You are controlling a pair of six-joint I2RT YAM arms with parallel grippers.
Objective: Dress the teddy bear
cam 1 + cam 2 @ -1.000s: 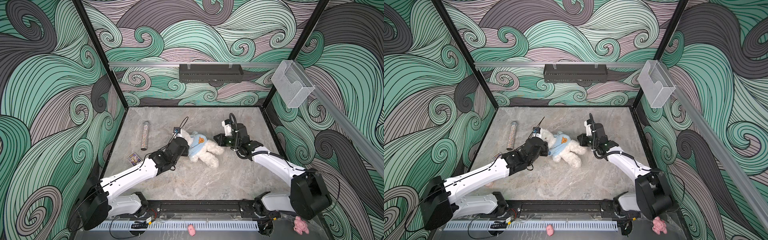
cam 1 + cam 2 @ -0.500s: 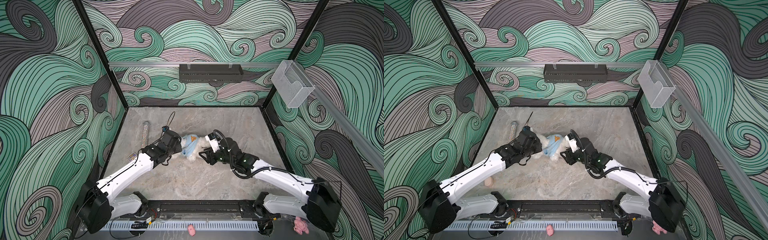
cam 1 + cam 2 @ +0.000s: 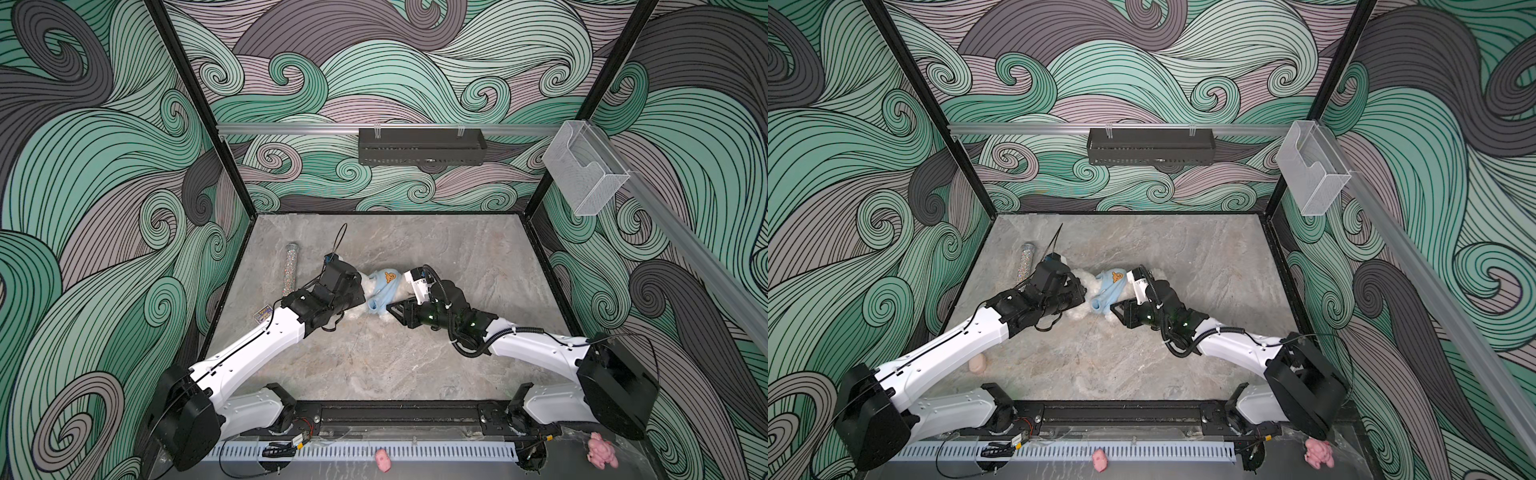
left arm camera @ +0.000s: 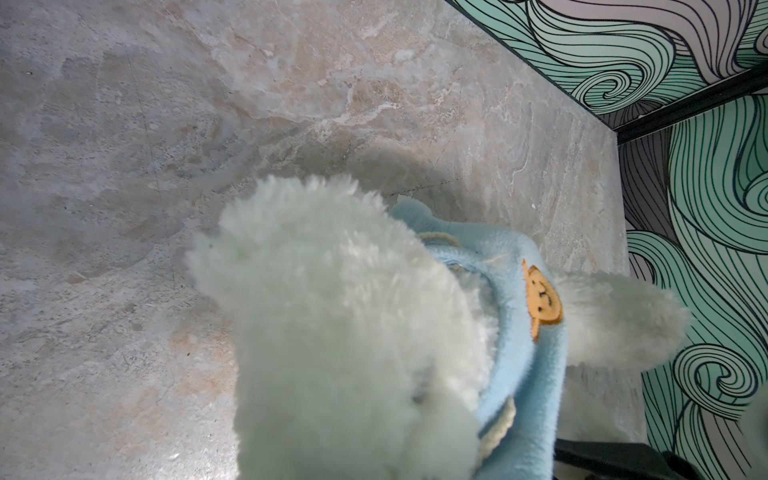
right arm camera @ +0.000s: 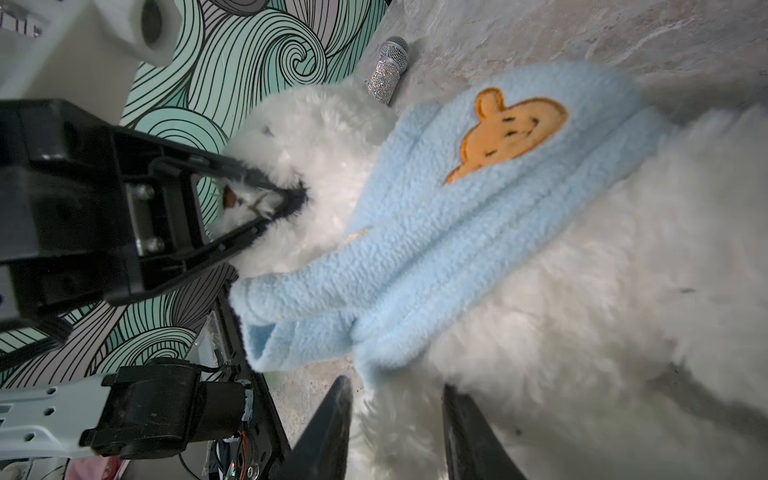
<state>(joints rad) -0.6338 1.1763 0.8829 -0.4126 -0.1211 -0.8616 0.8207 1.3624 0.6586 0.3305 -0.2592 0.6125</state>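
The teddy bear [image 3: 365, 286] is a fluffy white plush lying on its side mid-table in both top views, wearing a light blue fleece top [image 3: 384, 286] with an orange bear patch. The top is bunched round its chest [image 5: 457, 216]. My left gripper [image 5: 286, 199] is shut on the fur of the bear's head, at the bear's left end [image 3: 1086, 297]. My right gripper [image 5: 395, 390] is closing on white fur of the bear's lower body [image 5: 582, 311], just below the top's hem, on the near side [image 3: 390, 309]. In the left wrist view the bear [image 4: 332, 311] hides that gripper's jaws.
A glittery tube [image 3: 291, 270] lies at the back left and a small card [image 3: 262, 318] by the left wall. A beige lump [image 3: 977, 363] sits beside the left arm. Two pink plush toys [image 3: 382, 459] [image 3: 600, 455] lie beyond the front rail.
The left gripper has held the bear by its head. The right gripper left the bear's far right side, swung round to its near side, opened and is closing on its lower fur.
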